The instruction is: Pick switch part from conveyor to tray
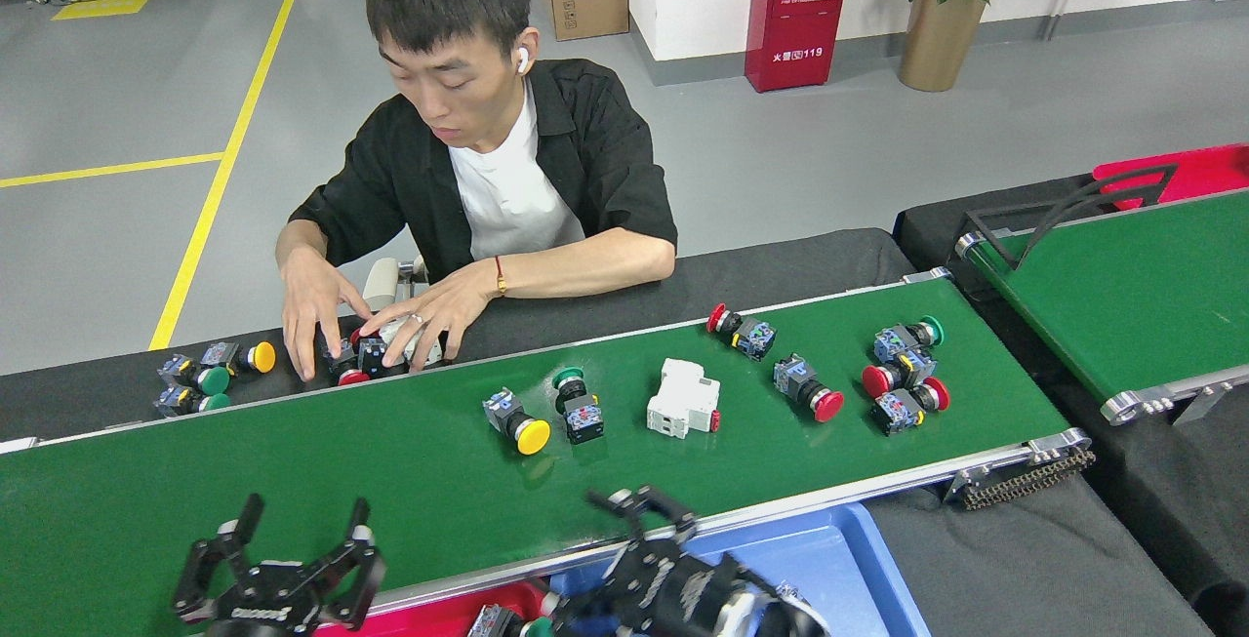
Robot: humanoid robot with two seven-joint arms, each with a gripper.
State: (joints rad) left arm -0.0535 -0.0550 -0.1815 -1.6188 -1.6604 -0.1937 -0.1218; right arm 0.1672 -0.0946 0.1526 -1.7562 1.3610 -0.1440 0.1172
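While both arms sit low at the near edge, the switch parts lie spread along the belt.

Conveyor [293, 481]: long green belt with silver rails, chain at its right end.
Left gripper [293, 544]: over the near left of the belt, fingers spread wide apart, nothing between them.
Right gripper [639, 510]: over the near rail beside the blue tray, dark and blurred; cannot tell whether the fingers are apart or together.
Yellow switch [517, 422]: lying on its side mid-belt, cap toward the near rail.
Green switch [576, 408]: just right of the yellow one, close beside it.
White breaker [683, 411]: on the belt, right of the green switch.
Red switches: one near the far rail [739, 330], one below it [808, 389], both on their sides.
Cluster [906, 374]: green- and red-capped parts bunched near the belt's right end.
Blue tray [859, 569]: below the near rail, one small part partly visible inside near the arm.
Red tray [459, 616]: left of the blue one, holding a part.
Person [498, 159]: seated behind the belt, both hands on parts lying on black cloth [98, 393].
Second belt [1142, 286]: at right, bare.
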